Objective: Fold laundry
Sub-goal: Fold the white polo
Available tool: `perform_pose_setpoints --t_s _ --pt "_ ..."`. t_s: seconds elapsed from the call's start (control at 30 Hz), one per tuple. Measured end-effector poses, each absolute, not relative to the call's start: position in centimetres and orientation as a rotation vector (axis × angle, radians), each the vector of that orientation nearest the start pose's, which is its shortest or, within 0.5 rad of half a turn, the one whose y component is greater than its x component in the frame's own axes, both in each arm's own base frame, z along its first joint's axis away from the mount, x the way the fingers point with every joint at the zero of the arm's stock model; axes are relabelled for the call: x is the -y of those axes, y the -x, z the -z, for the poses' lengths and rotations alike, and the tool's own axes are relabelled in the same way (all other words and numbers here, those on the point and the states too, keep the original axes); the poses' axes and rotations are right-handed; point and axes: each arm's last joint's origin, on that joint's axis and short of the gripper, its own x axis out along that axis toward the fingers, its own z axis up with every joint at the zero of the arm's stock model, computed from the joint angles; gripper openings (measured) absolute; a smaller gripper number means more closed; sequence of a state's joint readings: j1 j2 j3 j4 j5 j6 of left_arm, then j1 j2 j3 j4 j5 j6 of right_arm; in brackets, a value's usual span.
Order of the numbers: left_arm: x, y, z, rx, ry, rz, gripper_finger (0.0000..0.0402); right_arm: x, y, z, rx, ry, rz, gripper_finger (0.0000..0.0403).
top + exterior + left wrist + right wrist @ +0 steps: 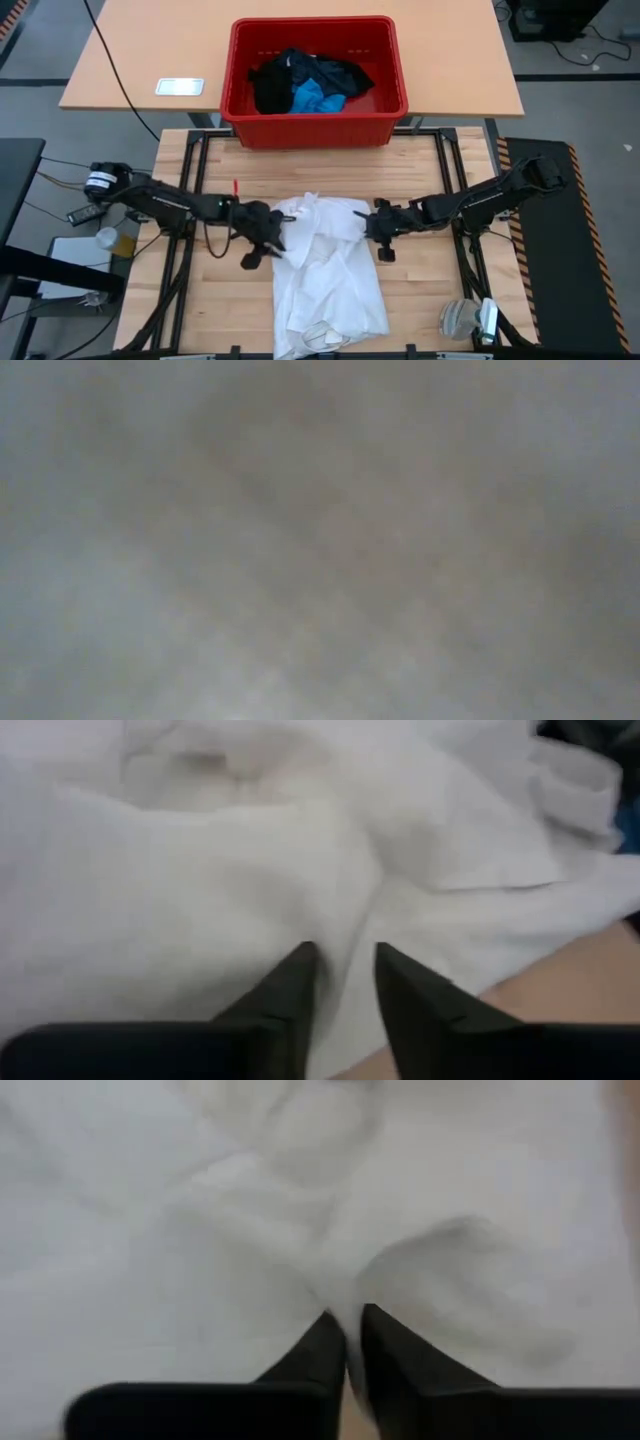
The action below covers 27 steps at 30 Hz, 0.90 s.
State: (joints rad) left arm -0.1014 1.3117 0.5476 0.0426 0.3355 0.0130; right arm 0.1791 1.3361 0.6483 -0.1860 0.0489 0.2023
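Note:
A white shirt lies crumpled in a long heap down the middle of the wooden table, reaching its near edge. My left gripper stands open at the shirt's left edge, its fingertips just above or on the cloth. My right gripper is at the shirt's right edge near its far end, shut on white cloth. Black garments and a bright blue piece lie bunched in the red crate behind the table. My left gripper has its parted fingers on either side of a crease in the shirt; I cannot tell whether they touch it. My right gripper pinches a raised fold of the shirt between its two fingers, slanting down from the table's right side. The shirt lies on the table around the hold.
Black frame rails run along the table's left, right and far sides. A crumpled clear thing sits at the near right corner. A small white flat object lies on the far desk. Bare wood shows left of the shirt.

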Motion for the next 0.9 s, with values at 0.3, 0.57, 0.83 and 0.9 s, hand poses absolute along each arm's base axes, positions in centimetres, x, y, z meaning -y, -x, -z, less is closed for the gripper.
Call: perform_pose_setpoints --t_s 0.3,0.57,0.83,0.9 --pt "4.4 -23.8 -21.2 -0.648 0.302 0.606 0.0242 -5.5 -23.7 -19.1 -1.052 -0.411 -0.237 0.0136" --pt "1.5 -24.5 -23.0 -0.632 0.225 0.236 0.0246 -5.1 -23.5 -22.5 -1.148 -0.332 -0.038 0.0130" --pt "-4.8 -23.7 -22.4 -0.657 0.424 -0.031 0.0246 -2.6 -25.1 -23.8 -0.917 -0.095 0.174 0.0130" --pt "-6.2 -23.7 -21.9 -0.665 0.486 -0.048 0.0247 -2.1 -25.3 -23.8 -0.903 -0.108 0.139 0.0130"
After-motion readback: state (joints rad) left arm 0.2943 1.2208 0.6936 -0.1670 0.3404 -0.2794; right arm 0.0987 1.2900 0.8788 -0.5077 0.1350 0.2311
